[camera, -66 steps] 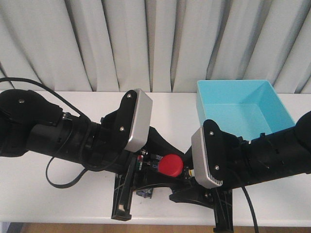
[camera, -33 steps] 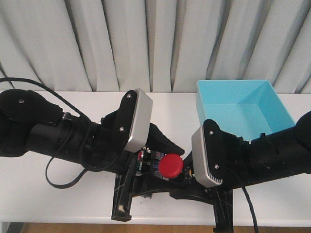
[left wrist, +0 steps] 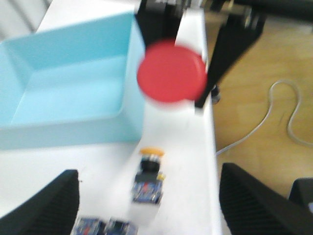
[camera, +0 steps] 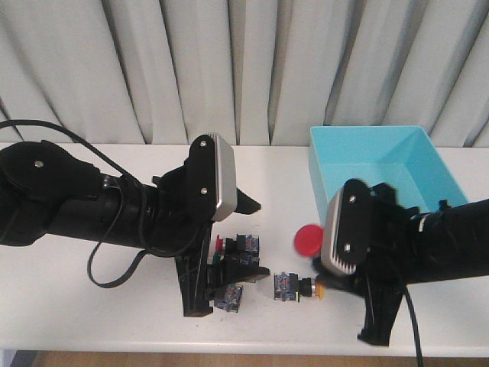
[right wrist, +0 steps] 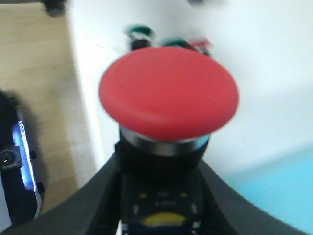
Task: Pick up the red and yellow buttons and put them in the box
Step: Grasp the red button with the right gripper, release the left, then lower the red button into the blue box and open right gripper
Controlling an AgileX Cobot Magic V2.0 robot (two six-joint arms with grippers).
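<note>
My right gripper [camera: 319, 258] is shut on a red button [camera: 308, 238] by its black body and holds it above the table, left of the turquoise box [camera: 382, 170]. In the right wrist view the red cap [right wrist: 168, 93] fills the middle between the fingers [right wrist: 98, 196]. A yellow button [camera: 296, 286] lies on its side on the table below it. My left gripper [camera: 223, 277] is open and empty over a small group of buttons. Its wrist view shows the yellow button [left wrist: 149, 171], the red cap [left wrist: 171, 72] and the box [left wrist: 63, 93].
Other buttons with bluish bases lie by the left gripper [camera: 246, 243], [camera: 228, 297], one with a small red part [camera: 221, 245]. Green-capped buttons [right wrist: 139, 33] show in the right wrist view. The table's front edge is close to both arms.
My right gripper has moved right and back with the red button, away from the left gripper. The left arm has drawn back to the left. The yellow button now shows on the table.
</note>
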